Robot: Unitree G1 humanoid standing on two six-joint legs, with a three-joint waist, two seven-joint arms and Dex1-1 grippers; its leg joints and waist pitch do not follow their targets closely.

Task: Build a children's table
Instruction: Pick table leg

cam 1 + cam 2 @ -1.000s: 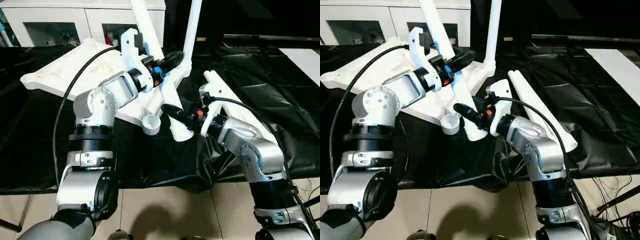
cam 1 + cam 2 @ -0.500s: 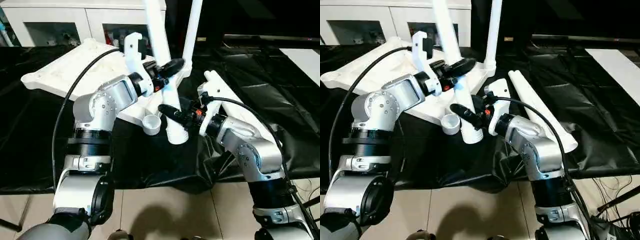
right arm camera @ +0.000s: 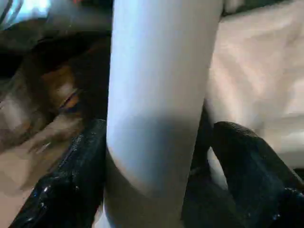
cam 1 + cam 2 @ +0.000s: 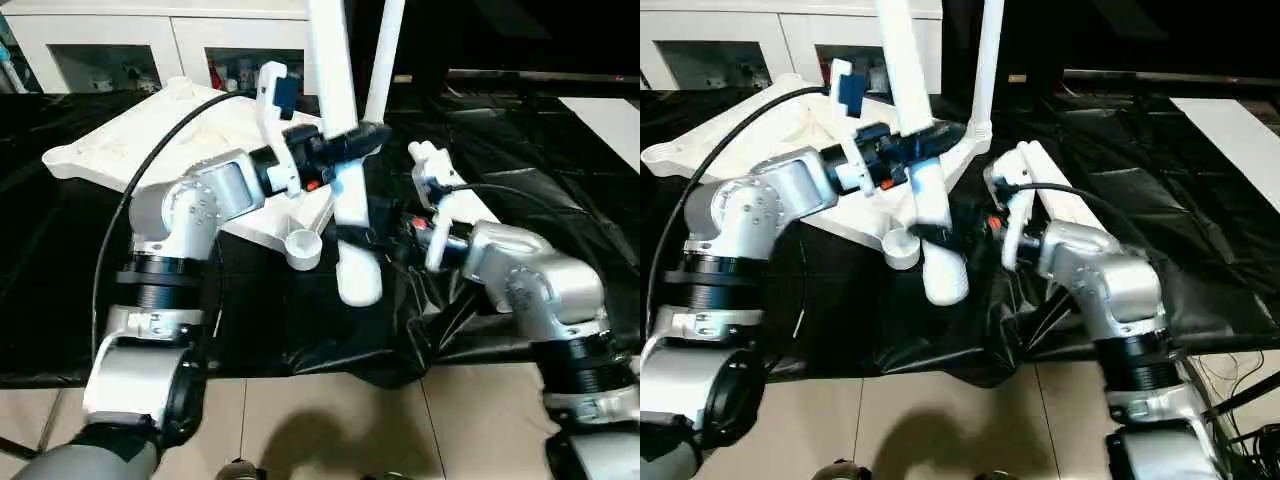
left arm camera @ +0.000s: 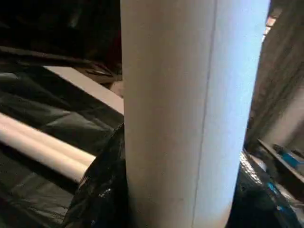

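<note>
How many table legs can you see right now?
3. One upright leg stands in the tabletop's far corner socket; one leg is held near-upright by the left gripper; one leg lies on the black sheet. A fourth may be hidden.

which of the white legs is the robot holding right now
The long white tapered tube leg standing nearly upright at the front, gripped by the left gripper. Another leg stands in its corner socket; a third lies on the black sheet.

One white square table top [image 4: 170,135], underside up, on the black-covered bench [image 4: 60,290]. Four white tube legs: one upright in a far corner socket [image 4: 385,60], one held upright at the near corner [image 4: 340,130], two lying together toward the bench's right edge [image 5: 42,149]. Two grippers: left [image 4: 345,145], right [image 4: 365,240].
</note>
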